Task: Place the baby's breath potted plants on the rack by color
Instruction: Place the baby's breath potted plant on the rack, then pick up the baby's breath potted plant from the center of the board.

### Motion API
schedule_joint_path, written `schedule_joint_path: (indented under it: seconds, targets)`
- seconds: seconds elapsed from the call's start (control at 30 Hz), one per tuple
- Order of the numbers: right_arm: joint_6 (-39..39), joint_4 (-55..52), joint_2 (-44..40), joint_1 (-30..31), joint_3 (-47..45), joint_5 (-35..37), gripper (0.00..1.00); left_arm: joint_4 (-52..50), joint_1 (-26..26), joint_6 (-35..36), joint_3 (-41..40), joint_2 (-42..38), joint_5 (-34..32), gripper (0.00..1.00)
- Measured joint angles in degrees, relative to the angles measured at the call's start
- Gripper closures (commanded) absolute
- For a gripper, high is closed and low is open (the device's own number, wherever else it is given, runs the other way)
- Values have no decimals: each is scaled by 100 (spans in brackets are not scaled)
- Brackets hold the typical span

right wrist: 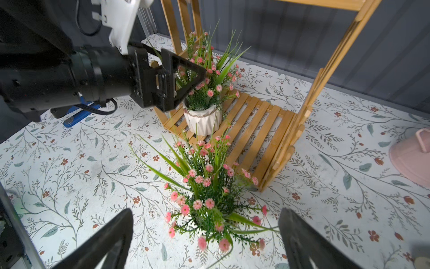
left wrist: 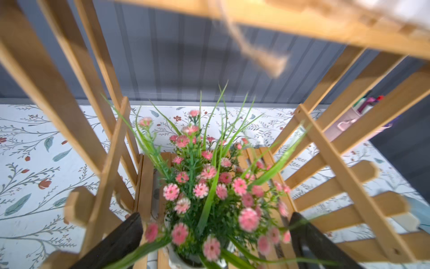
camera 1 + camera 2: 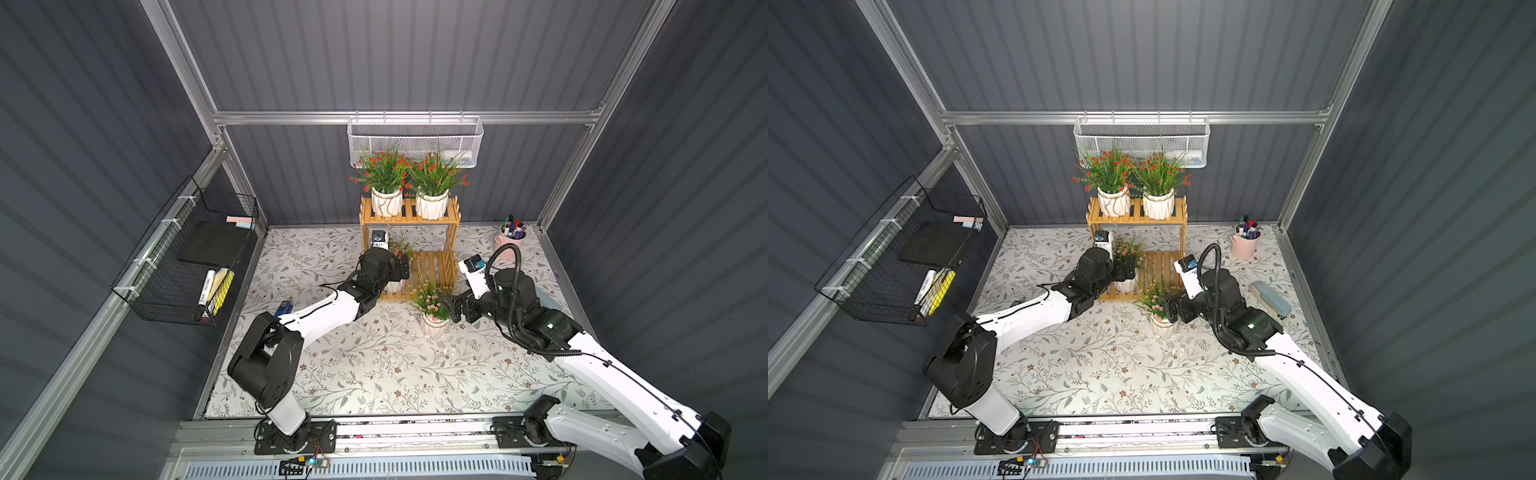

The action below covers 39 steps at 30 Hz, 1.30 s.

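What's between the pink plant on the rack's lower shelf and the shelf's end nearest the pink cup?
Nothing but bare slats of the rack beside that pink plant; the right wrist view shows it.

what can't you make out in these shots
White mesh basket contents, both top views: too small, behind mesh and red plants.
Blue object, in a top view: mostly behind the left arm.
Pink plant on the table, right wrist view: pot under its foliage.
Black wire basket labels, both top views: too small.
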Motion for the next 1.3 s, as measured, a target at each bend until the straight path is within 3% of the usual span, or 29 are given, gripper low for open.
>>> schedule_joint_path:
  seconds: [0.3, 0.57, 0.7, 1.03, 1.3]
  targets:
    - [367, -446, -219, 138, -273, -107, 1, -1034, 0, -140, -234, -1213, 411, 1]
    - [916, -302, -505, 1200, -1261, 232, 1, -1554, 0, -271, -1071, -2365, 466, 1]
    - [1154, 76, -468, 1652, -1937, 557, 1, -1663, 0, -369, -1322, -2509, 470, 1]
    - [1274, 1738, 411, 1591, -2900, 1110, 1, -1620, 0, -542, -1700, -2481, 695, 1]
    - [960, 3495, 1139, 861, -3230, 898, 1, -1609, 0, -581, -1753, -2551, 730, 1]
